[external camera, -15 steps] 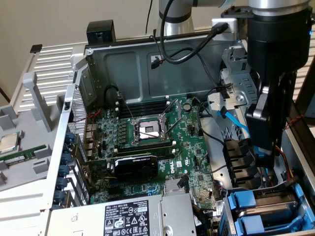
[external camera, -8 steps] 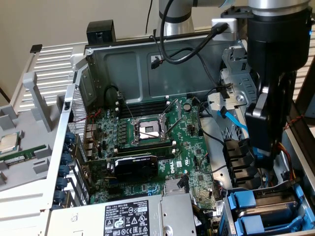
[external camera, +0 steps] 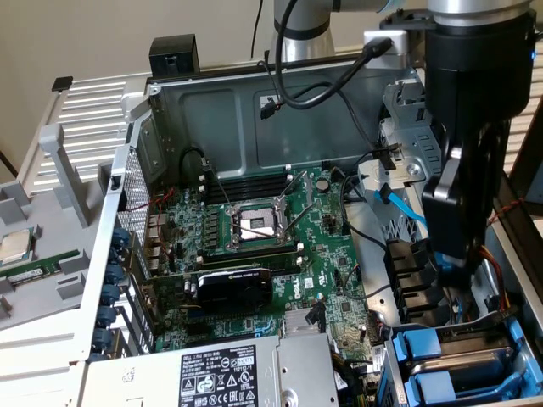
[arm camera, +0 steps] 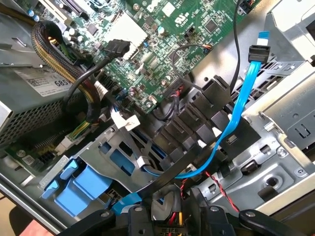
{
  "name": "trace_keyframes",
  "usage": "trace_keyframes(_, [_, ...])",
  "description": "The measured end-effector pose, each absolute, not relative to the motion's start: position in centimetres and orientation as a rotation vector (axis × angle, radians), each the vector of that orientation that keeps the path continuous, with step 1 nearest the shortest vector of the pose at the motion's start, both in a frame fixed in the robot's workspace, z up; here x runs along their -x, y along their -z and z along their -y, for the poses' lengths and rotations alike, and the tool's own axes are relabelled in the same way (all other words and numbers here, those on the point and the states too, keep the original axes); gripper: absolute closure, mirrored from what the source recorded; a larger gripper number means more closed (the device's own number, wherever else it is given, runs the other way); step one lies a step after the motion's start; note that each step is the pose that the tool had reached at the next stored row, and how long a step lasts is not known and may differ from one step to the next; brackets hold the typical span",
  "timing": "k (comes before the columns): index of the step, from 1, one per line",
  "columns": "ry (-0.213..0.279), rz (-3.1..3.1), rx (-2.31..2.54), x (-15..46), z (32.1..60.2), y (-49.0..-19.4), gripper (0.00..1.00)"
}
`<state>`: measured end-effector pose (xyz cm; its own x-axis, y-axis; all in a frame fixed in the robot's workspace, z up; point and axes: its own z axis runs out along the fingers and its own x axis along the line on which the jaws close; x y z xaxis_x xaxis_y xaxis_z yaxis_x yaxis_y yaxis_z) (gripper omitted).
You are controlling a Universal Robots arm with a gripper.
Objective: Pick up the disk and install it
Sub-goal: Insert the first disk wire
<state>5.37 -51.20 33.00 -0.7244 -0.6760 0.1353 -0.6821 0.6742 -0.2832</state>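
Looking into the open computer case (external camera: 254, 106) under a beige wall (external camera: 85, 34), we find the disk (external camera: 467, 360) (blue-framed) lying in the corner drive cage (arm camera: 125, 140). The gripper (external camera: 450, 270) is near it, and we cannot tell whether its jaws are apart.

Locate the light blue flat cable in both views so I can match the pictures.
Exterior view: the light blue cable slants down at the exterior view's right of the green motherboard, below the metal drive cage.
Wrist view: the cable curves from its black plug across the black clips toward the blue carriers.
Shared landmark: the green motherboard, beside the cable in both.
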Motion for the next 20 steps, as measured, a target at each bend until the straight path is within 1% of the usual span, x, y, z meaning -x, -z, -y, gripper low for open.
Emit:
trace_keyframes(12, [-0.495, 2.857, -1.158, -5.2, 51.2, -35.2, 0.57])
trace_keyframes(20, [-0.495, 2.858, -1.157, -5.1, 51.1, -38.1, 0.57])
